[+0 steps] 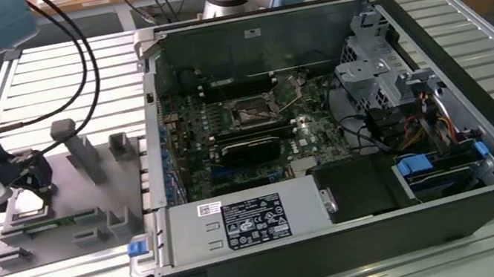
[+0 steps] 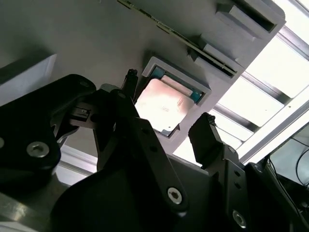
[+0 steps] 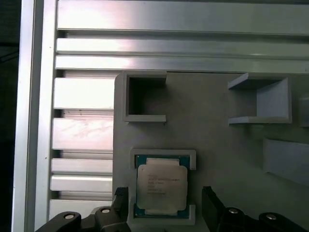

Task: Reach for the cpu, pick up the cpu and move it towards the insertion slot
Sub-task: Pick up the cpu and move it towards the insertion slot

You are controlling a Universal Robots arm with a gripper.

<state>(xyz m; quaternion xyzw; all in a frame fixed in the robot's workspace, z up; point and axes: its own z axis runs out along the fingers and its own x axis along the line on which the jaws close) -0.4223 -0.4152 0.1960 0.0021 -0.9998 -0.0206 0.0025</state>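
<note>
In tray (image 3: 217, 140): cpu (image 3: 161, 186) (gripper (image 3: 164, 194) astride); tray at exterior view's left of case (image 1: 347, 257); insertion slot (image 1: 250, 111) inside case.

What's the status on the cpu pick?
Gripper open, straddling cpu; cpu flat in grey tray recess, not lifted. Apart from it: insertion slot, inside case.

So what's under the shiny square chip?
The cpu lies in a framed pocket of the grey tray. Its green edge peeks out beside the metal top. The pocket's floor beneath is covered.
</note>
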